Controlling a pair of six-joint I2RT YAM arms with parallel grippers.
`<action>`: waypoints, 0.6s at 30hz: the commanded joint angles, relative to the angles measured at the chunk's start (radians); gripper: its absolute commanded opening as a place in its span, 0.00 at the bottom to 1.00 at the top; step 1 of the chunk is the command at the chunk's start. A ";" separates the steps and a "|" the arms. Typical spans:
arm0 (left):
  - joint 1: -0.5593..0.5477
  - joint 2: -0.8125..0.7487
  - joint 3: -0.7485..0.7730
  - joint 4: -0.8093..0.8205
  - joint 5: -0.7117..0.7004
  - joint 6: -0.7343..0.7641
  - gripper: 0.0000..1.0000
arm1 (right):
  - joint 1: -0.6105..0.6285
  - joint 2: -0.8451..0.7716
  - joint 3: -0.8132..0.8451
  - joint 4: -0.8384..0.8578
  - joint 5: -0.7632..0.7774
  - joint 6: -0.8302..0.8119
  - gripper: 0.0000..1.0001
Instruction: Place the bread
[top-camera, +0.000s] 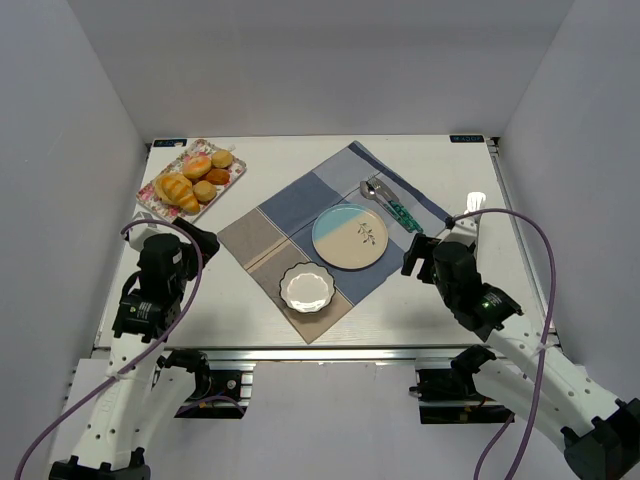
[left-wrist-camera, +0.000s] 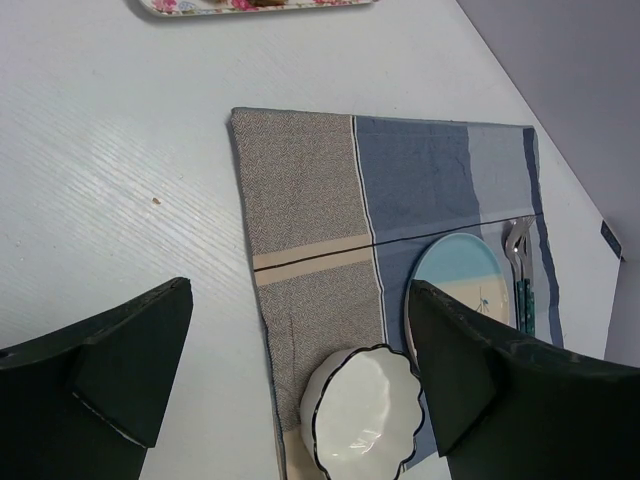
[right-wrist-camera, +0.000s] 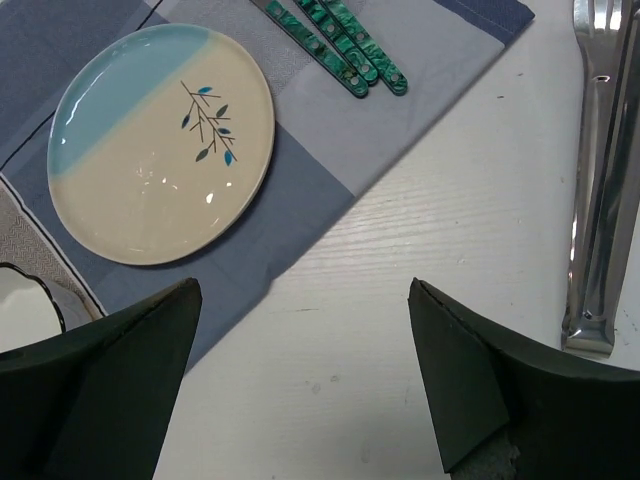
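Golden bread among buns on floral tray

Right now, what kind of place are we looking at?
Likely a robot test booth staged as a dining setting: plain white walls, a cloth with plate and cutlery, a tray of breads.

One floral tray is seen at the far left, and about six pieces of bread are counted on it, at least one of them a ridged elongated roll; the exact number cannot be told. In the middle, one patchwork cloth, one plate and one scalloped white bowl are counted. Three green-handled pieces of cutlery are counted just right of the plate.
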 joint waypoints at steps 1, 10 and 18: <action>-0.002 0.004 -0.007 -0.004 -0.010 -0.002 0.98 | -0.001 -0.010 0.025 0.038 0.021 -0.025 0.90; -0.002 0.047 -0.042 0.075 0.033 0.006 0.98 | -0.004 0.149 0.171 -0.371 0.289 0.200 0.89; -0.002 0.096 -0.103 0.187 0.123 0.041 0.98 | -0.341 0.292 0.191 -0.389 0.168 0.153 0.89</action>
